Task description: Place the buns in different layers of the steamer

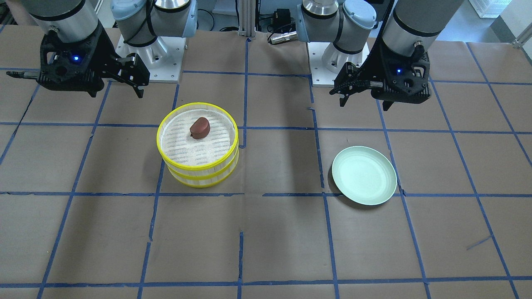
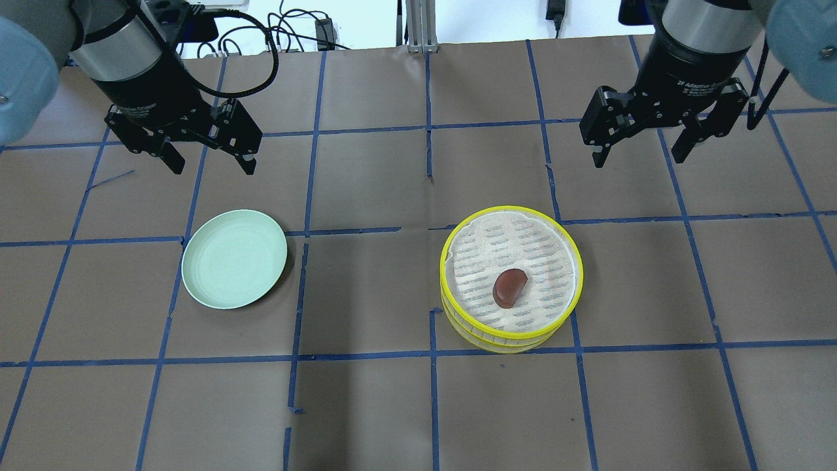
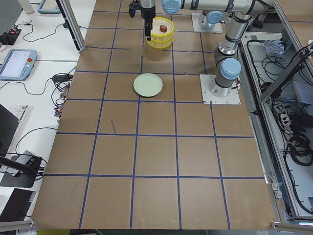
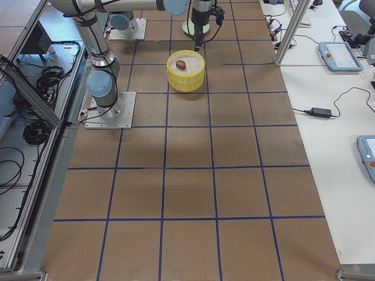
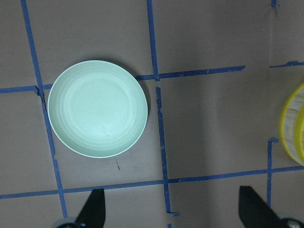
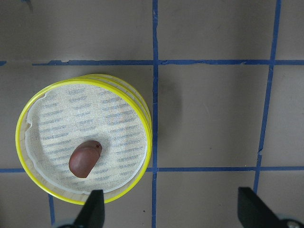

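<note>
Both my claws hang raised above the bench [image 2: 366, 405], fingers spread wide and gripping nothing. My left claw [image 2: 212, 163] is on the side of the pale green plate [image 2: 234, 267], and my right claw [image 2: 636, 157] is on the side of the steamer [image 1: 199, 170]. The steamer stands with its two yellow-rimmed layers stacked one on the other. The dark reddish-brown bun [image 2: 510, 288] lies on the slatted white floor of the top layer [image 6: 109, 118], a little off centre (toward my side of the ring). What the lower layer [image 2: 500, 343] holds is hidden beneath the upper one. Plate and steamer sit well apart on the brown bench, which is crossed by blue tape lines [image 2: 431, 392].
</note>
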